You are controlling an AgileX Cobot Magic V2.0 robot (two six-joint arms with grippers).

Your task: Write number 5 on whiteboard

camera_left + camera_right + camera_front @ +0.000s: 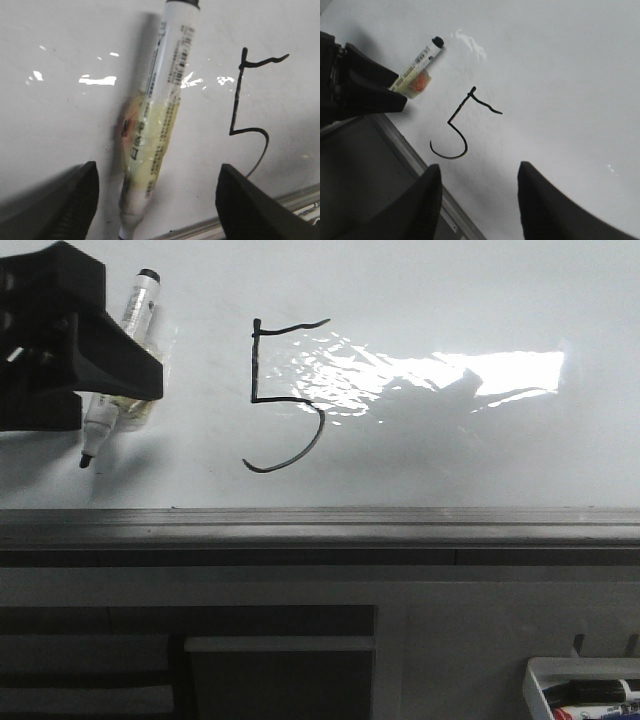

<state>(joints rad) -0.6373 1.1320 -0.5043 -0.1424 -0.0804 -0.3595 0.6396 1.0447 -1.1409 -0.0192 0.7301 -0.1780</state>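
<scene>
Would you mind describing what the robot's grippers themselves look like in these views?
Both look matte black. The left gripper is a blocky, angular body seen from the front; in its wrist view its fingers are broad dark wedges. The right gripper shows two thick, rounded, tapering fingers. No cables, markings or sleeves are visible.

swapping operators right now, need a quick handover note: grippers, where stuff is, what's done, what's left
Left gripper: open, fingers either side of the marker, not clamping it; the marker lies on the whiteboard.
Right gripper: open, empty, over the board near the number 5.
Done: the 5 is drawn, left of the glare.
Left: probably only pulling the arms back. Spare markers sit in the tray, lower right.
</scene>
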